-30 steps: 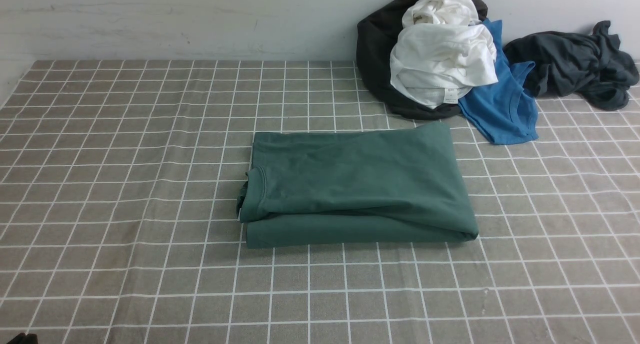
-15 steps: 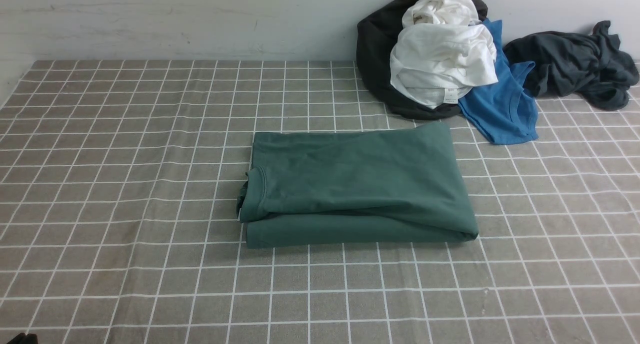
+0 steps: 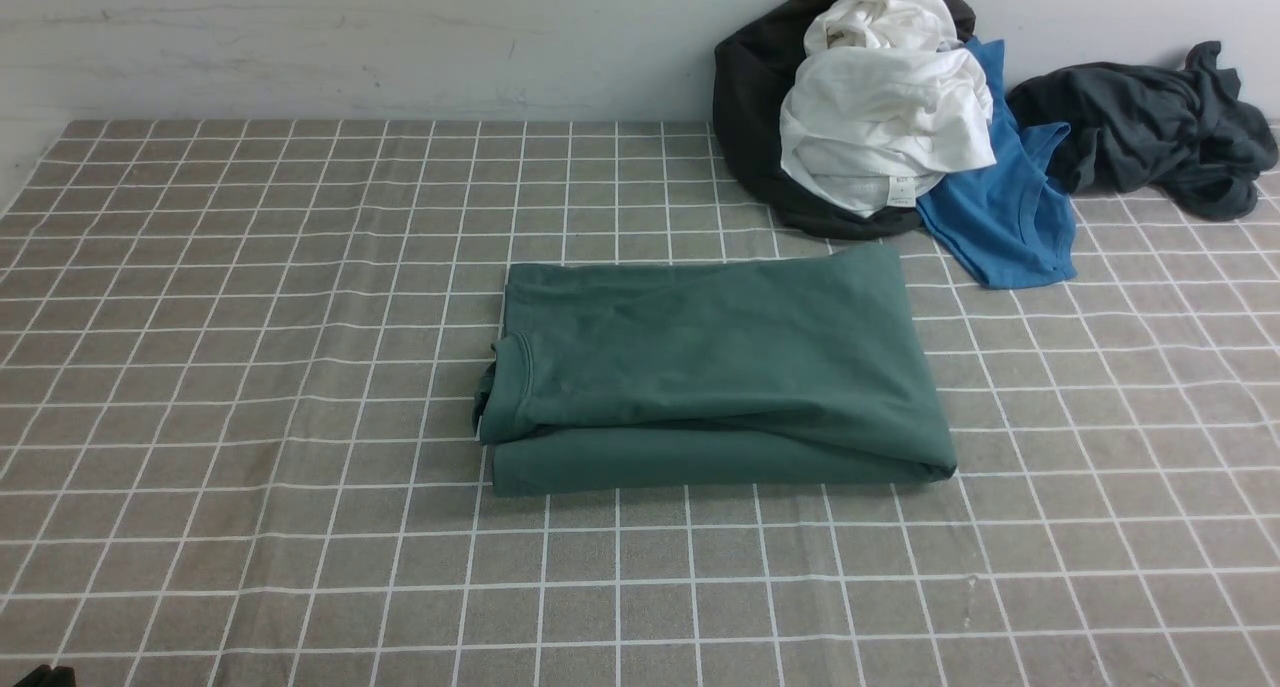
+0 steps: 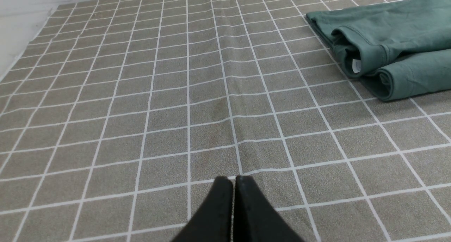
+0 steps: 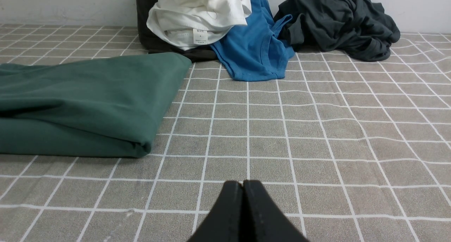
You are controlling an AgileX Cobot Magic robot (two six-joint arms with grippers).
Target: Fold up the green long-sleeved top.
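Two grippers sit low over the grid-checked tablecloth [image 3: 250,417], the left gripper [image 4: 233,180] and the right gripper [image 5: 242,185] each with jaws pressed together and empty. One green long-sleeved top [image 3: 715,372] lies as a folded packet ahead of and between them, long axis running crosswise from one gripper toward the other, neither arm plainly nearer, so the fold looks finished. Farther off beyond the right gripper lie one white garment [image 3: 885,117], one blue shirt [image 3: 1000,202] and two dark garments [image 3: 1150,127].
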